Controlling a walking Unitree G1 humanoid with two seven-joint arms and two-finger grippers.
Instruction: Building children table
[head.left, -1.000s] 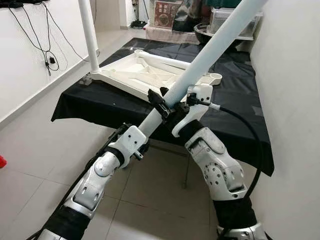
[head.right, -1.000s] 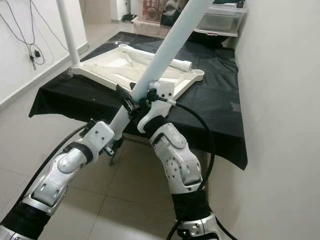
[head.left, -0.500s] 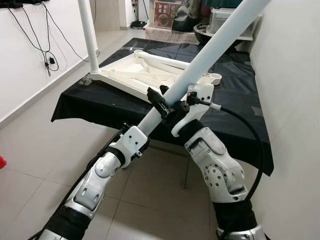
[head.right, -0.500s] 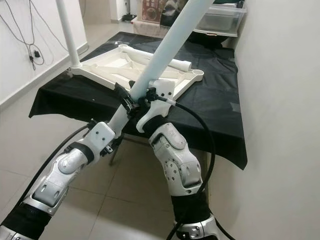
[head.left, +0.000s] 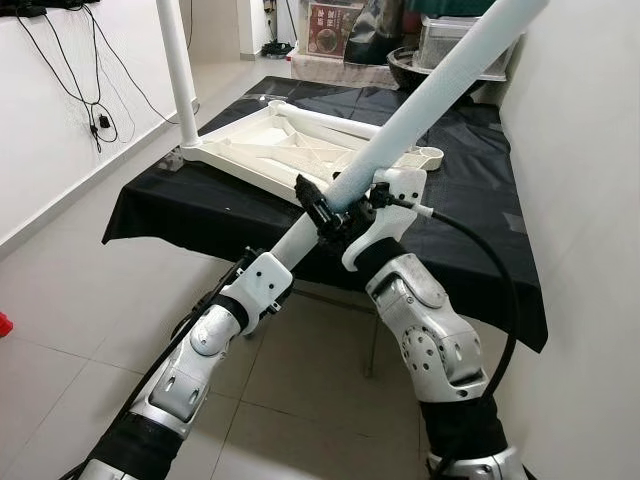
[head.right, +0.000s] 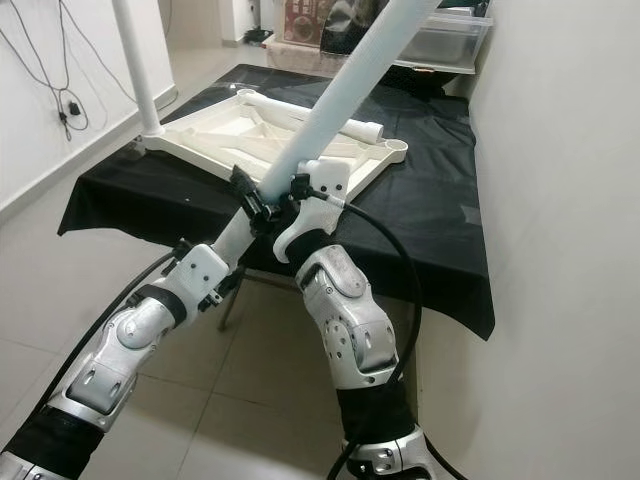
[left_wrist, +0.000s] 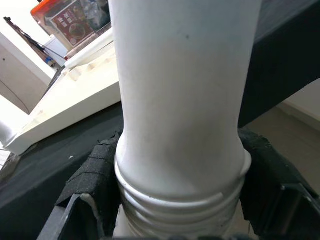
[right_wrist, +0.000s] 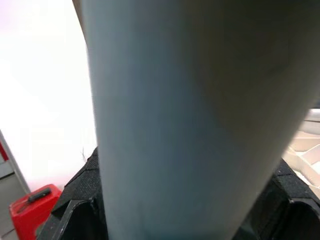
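1 white table leg (head.left: 430, 85), slanted above black-draped table (head.left: 200, 215); top end cut off. Left gripper (head.left: 268, 268) & right gripper (head.left: 335, 205) both clamp it. Upturned tabletop (head.left: 290, 150) beyond. Box label (left_wrist: 75, 27) unreadable.

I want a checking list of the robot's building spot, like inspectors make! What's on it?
Surface: work table under a black cloth, standing on pale floor tiles.
Job's things: white children's tabletop lies upside down on the cloth, one white leg already upright at its far left corner. A second loose leg is held slanting above it; its threaded end sits between the left tool's pads.
Clutter: nothing seen on the cloth.
Grippers: left tool shut on the loose leg's lower end; right tool shut on it higher up.
Cables: black cable loops from the right wrist; wall wires hang at left.
Surroundings: bins and boxes beyond the table; white wall at right.
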